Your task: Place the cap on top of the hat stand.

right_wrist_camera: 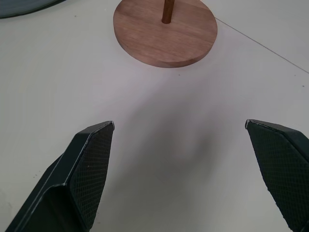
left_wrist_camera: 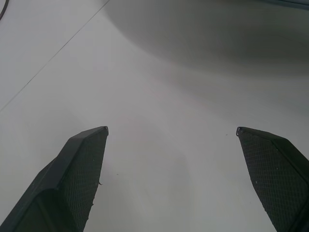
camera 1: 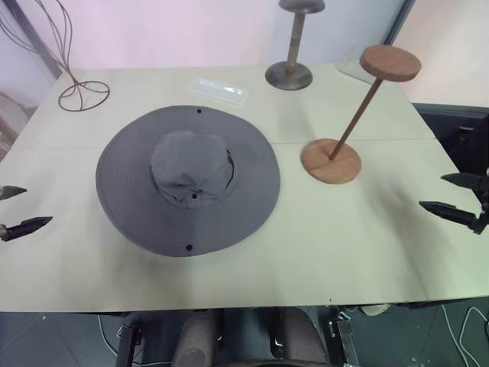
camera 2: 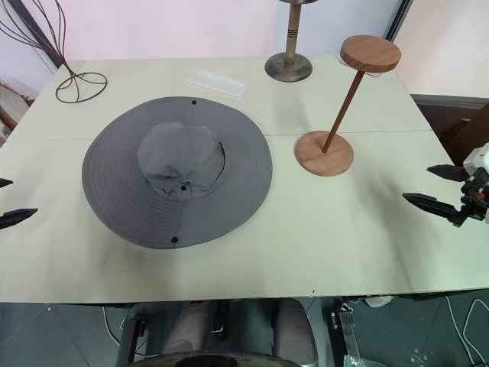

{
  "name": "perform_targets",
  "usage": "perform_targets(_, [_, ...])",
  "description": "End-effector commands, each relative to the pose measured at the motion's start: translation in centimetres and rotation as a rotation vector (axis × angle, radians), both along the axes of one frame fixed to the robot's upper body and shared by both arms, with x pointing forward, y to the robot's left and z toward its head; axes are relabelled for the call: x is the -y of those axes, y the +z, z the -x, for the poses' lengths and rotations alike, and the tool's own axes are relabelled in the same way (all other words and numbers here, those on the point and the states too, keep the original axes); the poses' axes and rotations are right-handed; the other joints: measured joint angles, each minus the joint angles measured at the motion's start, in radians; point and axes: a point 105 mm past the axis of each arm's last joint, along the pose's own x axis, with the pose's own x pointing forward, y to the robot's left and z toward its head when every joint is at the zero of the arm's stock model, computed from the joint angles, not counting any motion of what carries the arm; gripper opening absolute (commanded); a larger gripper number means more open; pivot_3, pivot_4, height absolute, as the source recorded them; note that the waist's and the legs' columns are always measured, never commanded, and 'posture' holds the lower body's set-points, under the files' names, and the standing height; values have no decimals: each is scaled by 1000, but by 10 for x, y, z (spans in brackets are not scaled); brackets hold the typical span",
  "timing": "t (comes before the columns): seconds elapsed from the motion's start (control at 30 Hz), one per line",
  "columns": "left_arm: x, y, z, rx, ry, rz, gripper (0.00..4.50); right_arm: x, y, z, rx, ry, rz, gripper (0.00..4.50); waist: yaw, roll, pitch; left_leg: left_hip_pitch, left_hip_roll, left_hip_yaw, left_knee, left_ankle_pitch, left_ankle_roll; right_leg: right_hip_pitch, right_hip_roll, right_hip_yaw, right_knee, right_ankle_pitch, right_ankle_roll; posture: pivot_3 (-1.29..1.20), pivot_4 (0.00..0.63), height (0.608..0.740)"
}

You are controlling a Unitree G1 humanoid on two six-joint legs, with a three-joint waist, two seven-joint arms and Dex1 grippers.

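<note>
While the cap (camera 1: pixel 188 180) lay flat, crown up, on the table (camera 1: pixel 344 252), left of centre, the left gripper (camera 1: pixel 15 208) hung off the table's left edge with jaws wide apart and empty, nearer the brim than its partner; the right gripper (camera 1: pixel 458 197) was likewise spread and empty at the right edge, nearer the hat stand (camera 1: pixel 353 115); the stand's rod leaned up and away to the right. The clear tray (camera 1: pixel 219 90) seemed empty, though it was hard to tell.
</note>
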Motion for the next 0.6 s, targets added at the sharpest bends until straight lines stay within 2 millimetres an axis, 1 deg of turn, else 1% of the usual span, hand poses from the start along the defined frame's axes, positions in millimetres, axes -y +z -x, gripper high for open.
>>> perform_targets(0.03, [-6,23,1,55,9,-48,4500,-1,10,-3,48,6,0,4455,0,0,0,0,0,0,0,0,0,0,0,0,0,0,0,0,150,740])
perform_targets(0.23, [-12,22,0,85,34,-127,4500,3,8,-8,62,-8,28,4455,-1,0,0,0,1,1,0,0,0,0,0,0,0,0,0,0,150,740])
perform_targets(0.37, [-9,22,-1,98,-4,-184,4500,-1,6,-8,57,13,22,4455,-1,0,0,0,1,2,0,0,0,0,1,0,0,1,1,0,150,740])
perform_targets(0.43, [-5,25,-3,121,-40,-240,4500,-7,6,-6,43,53,23,4455,-1,0,0,0,1,2,0,0,0,0,1,0,0,1,1,0,150,740])
perform_targets(0.47, [-1,28,-5,152,-74,-289,4500,-14,8,-4,30,84,11,4455,-1,0,0,0,1,3,0,0,0,0,1,0,0,1,1,0,150,740])
perform_targets(0.53, [10,37,-10,240,-146,-380,4500,-31,15,2,3,159,-17,4455,1,0,0,0,2,4,0,0,0,0,1,0,1,1,1,0,150,740])
perform_targets(0.6, [24,41,-12,319,-230,-445,4500,-51,20,13,-35,255,-31,4455,3,0,0,0,2,4,1,0,0,0,0,0,1,1,1,0,150,740])
